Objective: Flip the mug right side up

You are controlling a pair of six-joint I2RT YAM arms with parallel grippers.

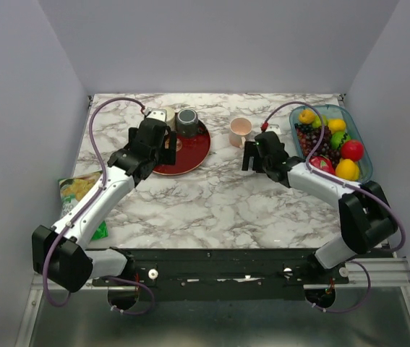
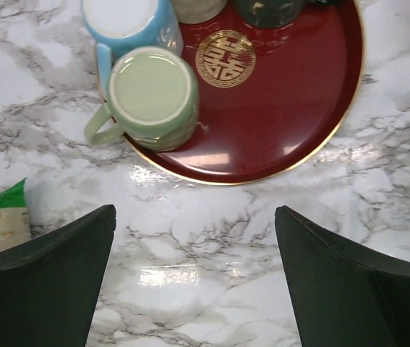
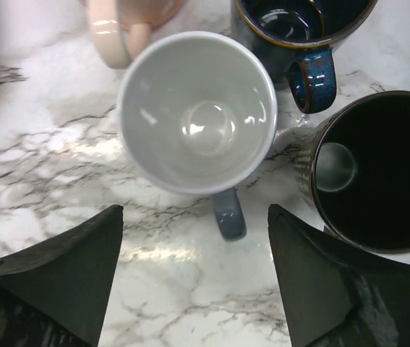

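Note:
A pale green mug stands upside down on the left rim of a red tray, handle to the left. A light blue mug stands upside down just behind it. My left gripper is open and empty over bare marble in front of the tray; the top view shows it at the tray's left side. My right gripper is open and empty, just in front of an upright white mug with a grey-blue handle.
Upright pink, dark blue and black mugs crowd round the white one. Two more mugs stand at the tray's back. A fruit container is at the far right. A snack bag lies at the left edge.

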